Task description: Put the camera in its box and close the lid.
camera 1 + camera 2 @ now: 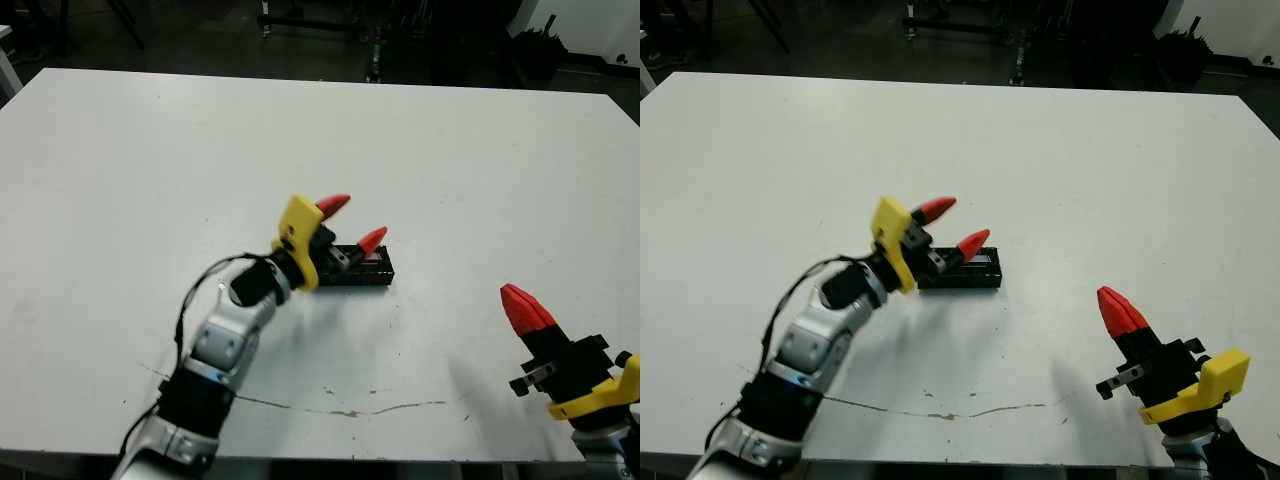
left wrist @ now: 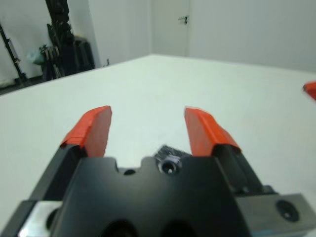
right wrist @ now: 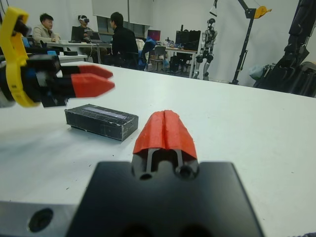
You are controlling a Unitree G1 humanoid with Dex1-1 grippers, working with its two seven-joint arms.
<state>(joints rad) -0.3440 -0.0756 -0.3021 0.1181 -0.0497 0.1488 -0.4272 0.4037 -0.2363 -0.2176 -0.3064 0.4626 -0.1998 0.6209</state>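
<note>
Nearest, the right gripper (image 1: 1118,308) has its fingers pressed together, empty, well apart from the lid (image 3: 101,121). The lid lies flat on its box, glossy, likely slippery, rigid and light; best held across its long sides. The left gripper (image 1: 352,221) hovers spread wide over it, empty.

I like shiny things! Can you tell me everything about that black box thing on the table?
The lid is a glossy black rectangular slab with a pale grey stripe along its top. It lies flat on its box on the white table, covering whatever sits beneath it. The left gripper hangs just above one end with its fingers spread, and nothing visibly grips the lid.
</note>
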